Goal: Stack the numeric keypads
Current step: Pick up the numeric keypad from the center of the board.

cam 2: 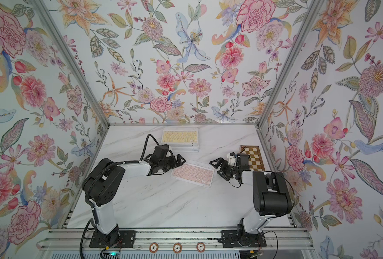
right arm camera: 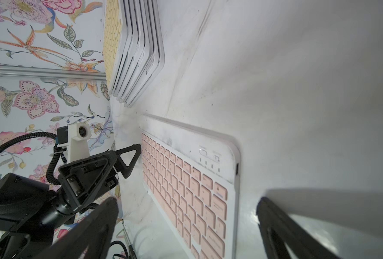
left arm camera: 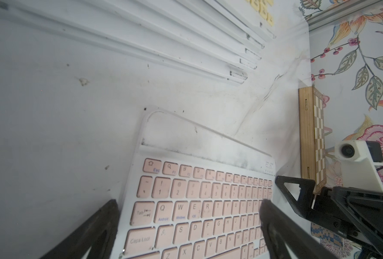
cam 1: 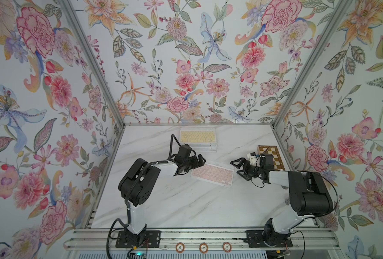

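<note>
Marble table (cam 1: pixel 186 201) is carrying a pink keypad (cam 1: pixel 213 173); beyond it a yellow-topped stack (cam 1: pixel 197 137) is sitting; left gripper (cam 1: pixel 194 164) and right gripper (cam 1: pixel 237 167) are hovering at the keypad's ends, both jaws open

table (cam 1: pixel 186 201): white marble-look top, smooth, slight sheen, dark scuffs and specks close up
pink keypad (cam 1: pixel 212 174): matt white plastic frame, grey smudges on the bare strip above the keys, keys matt pink plastic
stack (cam 1: pixel 198 139): same white plastic, yellow keys on top
chessboard (cam 1: pixel 275 157): pale wood, satin finish
my left gripper (cam 1: pixel 198 163) and right gripper (cam 1: pixel 235 167): matt black plastic
front rail (cam 1: pixel 197 237): bare silver metal, grooved
</note>
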`<action>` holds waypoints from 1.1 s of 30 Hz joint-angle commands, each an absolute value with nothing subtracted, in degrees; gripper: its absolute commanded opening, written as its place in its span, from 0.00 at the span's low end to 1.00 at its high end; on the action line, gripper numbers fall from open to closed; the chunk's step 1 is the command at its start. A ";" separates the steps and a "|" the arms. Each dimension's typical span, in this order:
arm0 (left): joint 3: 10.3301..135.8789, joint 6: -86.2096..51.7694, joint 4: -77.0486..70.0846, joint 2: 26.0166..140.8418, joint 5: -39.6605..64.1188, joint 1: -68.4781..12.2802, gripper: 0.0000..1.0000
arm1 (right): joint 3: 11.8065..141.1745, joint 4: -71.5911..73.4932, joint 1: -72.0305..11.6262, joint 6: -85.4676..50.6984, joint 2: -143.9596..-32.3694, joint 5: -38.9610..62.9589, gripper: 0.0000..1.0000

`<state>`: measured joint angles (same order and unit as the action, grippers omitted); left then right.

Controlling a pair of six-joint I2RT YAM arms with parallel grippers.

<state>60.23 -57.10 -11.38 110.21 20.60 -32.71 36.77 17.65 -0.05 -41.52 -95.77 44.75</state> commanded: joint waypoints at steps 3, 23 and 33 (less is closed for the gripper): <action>60.19 -58.18 -6.85 113.62 21.44 -33.63 0.99 | 38.28 21.37 -0.96 -44.98 -99.26 44.66 0.99; 59.54 -58.69 -7.91 115.11 21.93 -33.66 0.99 | 32.97 46.49 -1.58 -59.22 -103.79 50.16 0.99; 59.29 -58.89 -8.38 115.63 22.24 -33.75 1.00 | 30.96 51.86 -2.42 -61.00 -102.96 50.76 0.99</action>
<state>60.80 -57.08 -14.31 111.72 19.77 -32.67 31.59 48.07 -0.62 -59.07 -103.04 46.09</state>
